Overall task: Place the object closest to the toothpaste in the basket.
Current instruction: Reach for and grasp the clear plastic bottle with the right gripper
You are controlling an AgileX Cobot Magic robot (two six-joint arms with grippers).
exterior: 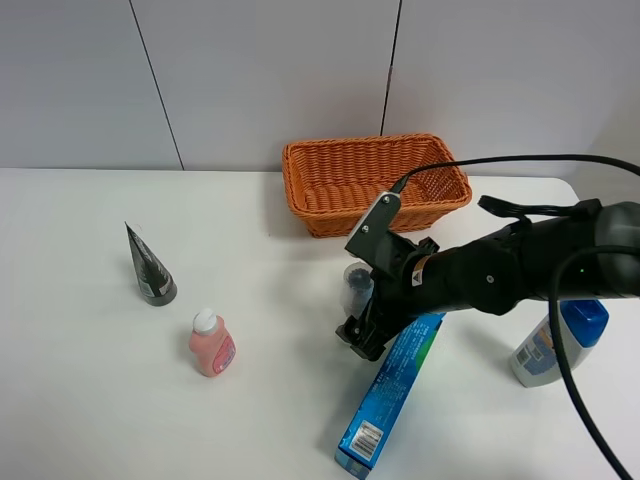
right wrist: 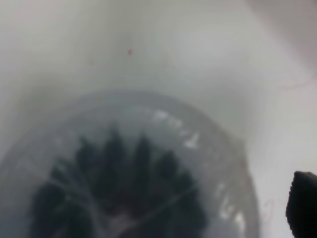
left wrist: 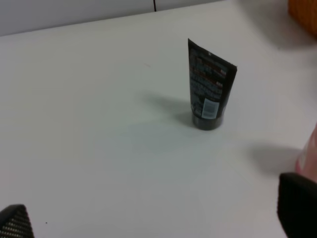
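Observation:
The toothpaste is a long blue-green box (exterior: pixel 391 393) lying flat at the front right of the white table. Near its far end stands a small clear plastic container (exterior: pixel 357 286) with dark contents. My right gripper (exterior: pixel 363 335) reaches across and sits low against this container. The right wrist view is filled by the container (right wrist: pixel 129 173); one black fingertip (right wrist: pixel 304 203) shows apart from its edge, so the jaws stand open. The orange wicker basket (exterior: pixel 375 182) stands at the back. My left gripper (left wrist: pixel 156 218) is open and empty over bare table.
A black tube (exterior: pixel 150 268) stands on its cap at the left, also in the left wrist view (left wrist: pixel 208 87). A pink bottle (exterior: pixel 211 343) stands in front of it. A blue-white bottle (exterior: pixel 560 340) stands near the right edge, under my right arm's cable.

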